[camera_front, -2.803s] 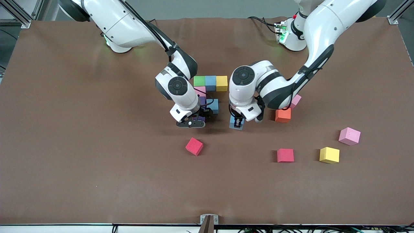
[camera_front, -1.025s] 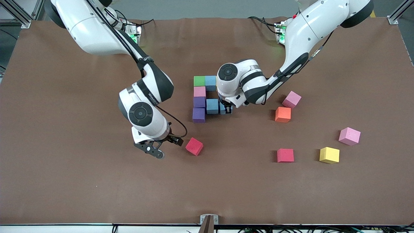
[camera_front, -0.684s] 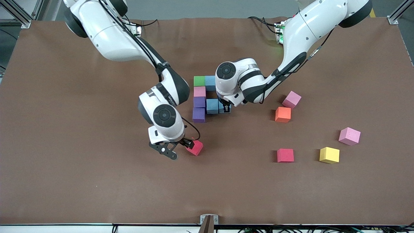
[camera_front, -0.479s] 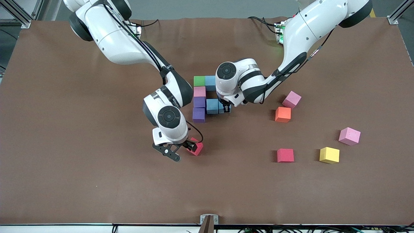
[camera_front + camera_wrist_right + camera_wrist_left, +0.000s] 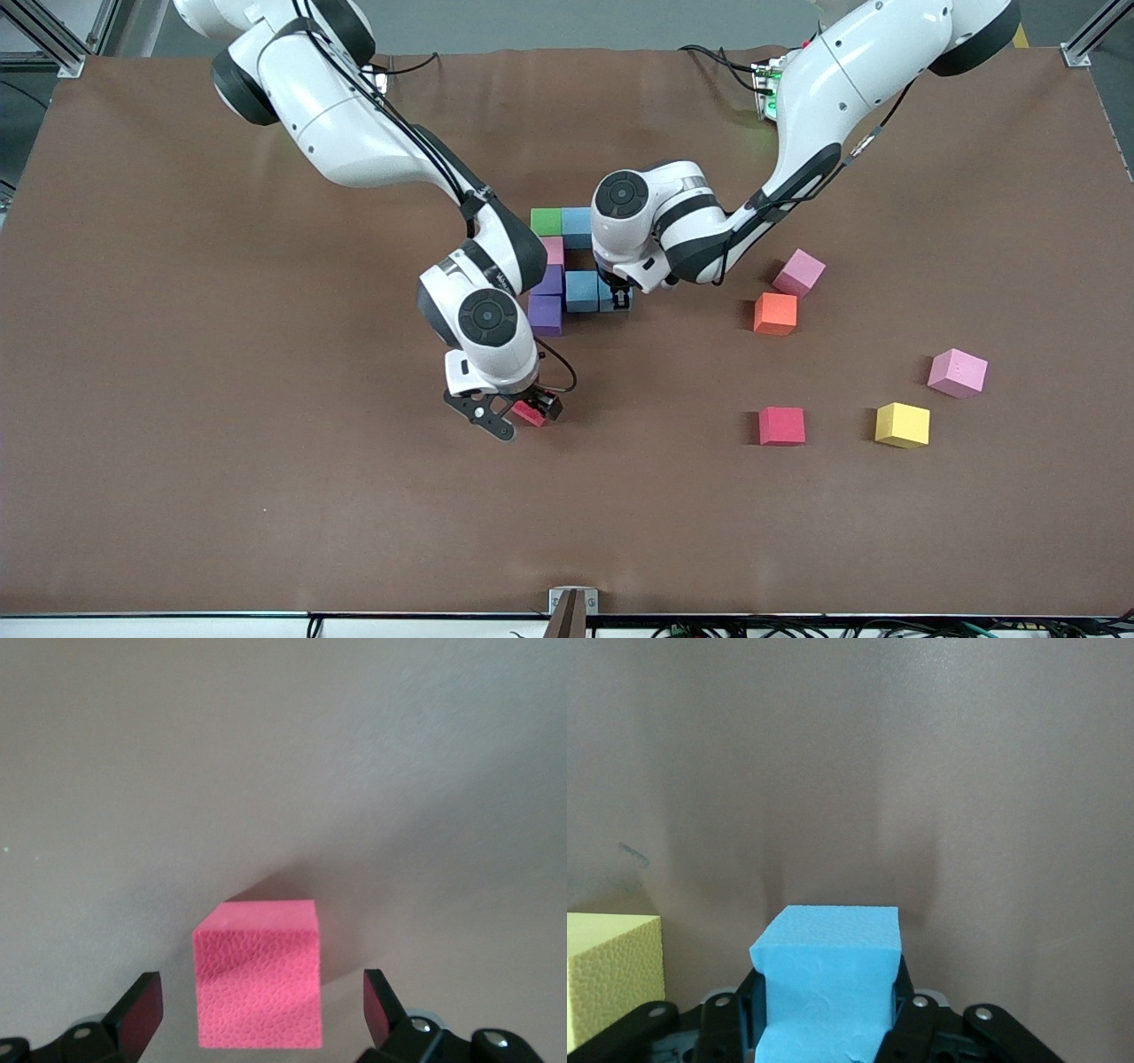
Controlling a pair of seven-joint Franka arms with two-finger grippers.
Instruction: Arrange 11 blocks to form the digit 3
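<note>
Left gripper (image 5: 621, 299) clamped on light blue block (image 5: 826, 979) at figure's middle bar. Right gripper (image 5: 523, 413) spread wide, straddling red block (image 5: 257, 973) on tabletop (image 5: 177, 354), nearer the camera than the figure. Risk: off-centre closing could twist or skid it.

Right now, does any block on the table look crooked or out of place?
Yes. The loose pink block beside the orange block sits turned at an angle, unlike the squared figure. The orange block is a colour that appears only once on the table.

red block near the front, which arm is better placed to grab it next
Right. Its open pincer already straddles the red block; the left pincer is shut on a light blue block at the figure.
</note>
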